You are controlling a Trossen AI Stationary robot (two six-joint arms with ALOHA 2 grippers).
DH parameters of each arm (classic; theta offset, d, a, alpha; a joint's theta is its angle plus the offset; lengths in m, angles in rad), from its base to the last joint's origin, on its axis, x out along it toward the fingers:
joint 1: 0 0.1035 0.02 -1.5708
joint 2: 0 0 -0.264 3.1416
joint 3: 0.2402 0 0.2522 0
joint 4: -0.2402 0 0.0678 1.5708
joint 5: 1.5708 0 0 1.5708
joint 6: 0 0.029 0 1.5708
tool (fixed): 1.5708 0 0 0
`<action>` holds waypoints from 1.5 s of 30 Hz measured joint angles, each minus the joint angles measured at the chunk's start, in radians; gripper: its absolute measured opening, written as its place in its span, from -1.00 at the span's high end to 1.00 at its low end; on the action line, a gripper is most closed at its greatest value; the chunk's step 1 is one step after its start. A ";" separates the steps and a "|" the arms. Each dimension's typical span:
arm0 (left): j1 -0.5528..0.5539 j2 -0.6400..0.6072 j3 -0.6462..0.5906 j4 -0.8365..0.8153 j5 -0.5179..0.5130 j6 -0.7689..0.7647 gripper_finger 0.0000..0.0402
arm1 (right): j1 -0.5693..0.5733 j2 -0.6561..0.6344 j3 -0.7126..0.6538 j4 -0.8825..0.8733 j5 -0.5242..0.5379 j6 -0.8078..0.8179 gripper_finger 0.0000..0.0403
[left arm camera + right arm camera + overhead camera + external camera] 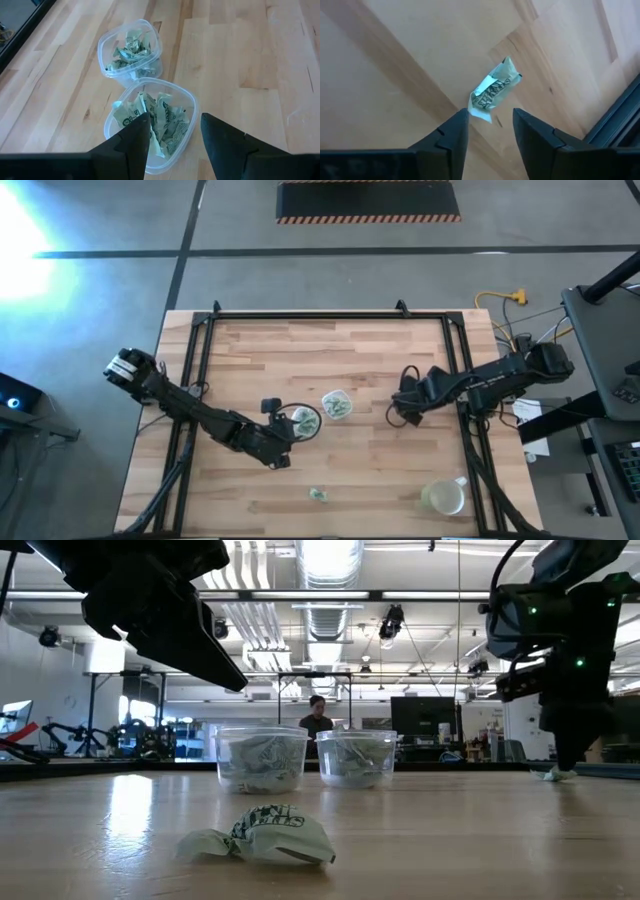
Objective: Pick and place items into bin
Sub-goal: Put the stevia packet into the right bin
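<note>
Two small clear tubs stand mid-table, each holding pale green-and-white crumpled wrapper pieces: one tub (305,421) (151,123) and one (336,404) (131,50) just beyond it. My left gripper (290,432) (172,122) is open and hovers over the nearer tub. My right gripper (401,408) (490,116) is open, pointing down. A loose piece (494,90) (556,773) lies flat on the table just past its fingertips, untouched. Another loose piece (318,494) (262,835) lies near the table's near edge.
A yellowish-white mug (443,497) stands near the table's near right corner. Dark rails (196,370) (462,360) run along the table's left and right sides. Bare wood lies between the tubs and my right gripper. A person (317,718) sits in the room behind.
</note>
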 joint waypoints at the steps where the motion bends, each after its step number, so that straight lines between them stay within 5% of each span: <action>1: 0.000 0.000 0.000 0.000 0.000 0.000 0.20 | -0.007 0.000 -0.002 0.002 0.000 0.000 0.29; 14: -0.001 0.000 0.000 0.000 0.000 0.000 0.20 | -0.057 0.000 -0.030 0.086 -0.004 -0.056 0.46; 25: -0.002 0.000 -0.002 0.000 0.000 0.000 0.20 | -0.093 0.000 -0.048 0.092 -0.025 -0.095 0.94; 45: -0.014 0.000 -0.004 -0.004 0.000 0.000 0.20 | -0.068 0.001 0.081 0.216 -0.014 -0.275 0.96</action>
